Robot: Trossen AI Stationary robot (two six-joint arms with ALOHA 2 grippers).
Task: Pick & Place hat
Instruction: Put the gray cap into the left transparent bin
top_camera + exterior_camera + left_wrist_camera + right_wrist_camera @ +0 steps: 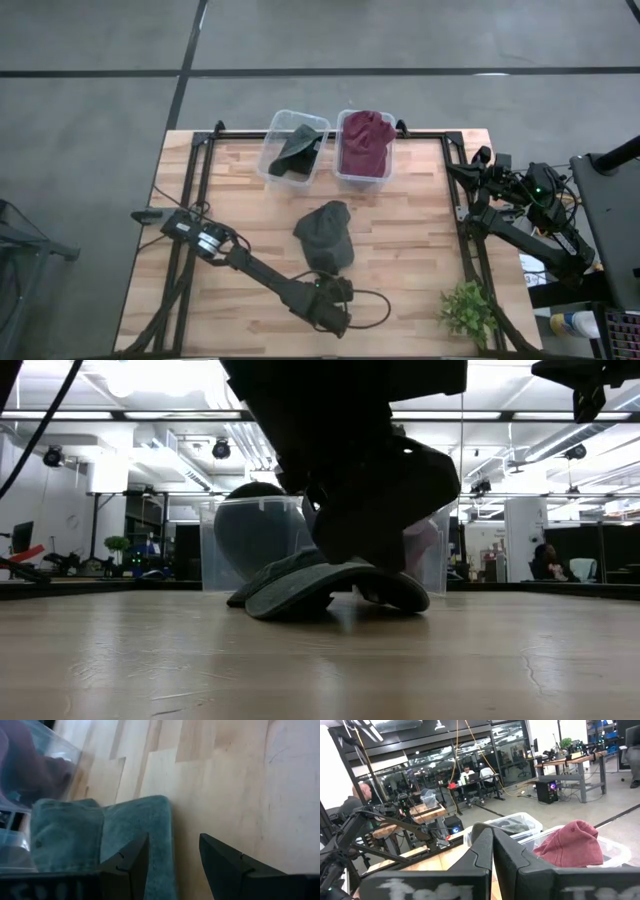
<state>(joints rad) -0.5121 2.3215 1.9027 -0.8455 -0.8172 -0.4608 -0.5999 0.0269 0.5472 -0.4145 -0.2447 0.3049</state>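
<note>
A grey-green hat (pixel 325 236) lies on the wooden table near its middle, resting on its brim and crown (pixel 320 586). My left gripper (pixel 335 284) stands open at the hat's near end, slanting down toward it. In the left wrist view the brim's edge (pixel 161 827) runs into the gap between the two fingers (pixel 172 865). My right gripper (pixel 493 851) is shut with nothing in it, folded back at the table's right edge (pixel 482 160). My left gripper has one finger (pixel 131 861) in front of the hat's brim and the other (pixel 222 867) over bare wood. I cannot tell whether either finger touches the hat.
Two clear bins stand at the far edge: one (pixel 294 150) holds a dark hat, the other (pixel 366 148) a maroon hat (pixel 570 845). A small green plant (pixel 467 311) stands at the near right corner. A black cable (pixel 372 305) loops beside the left wrist.
</note>
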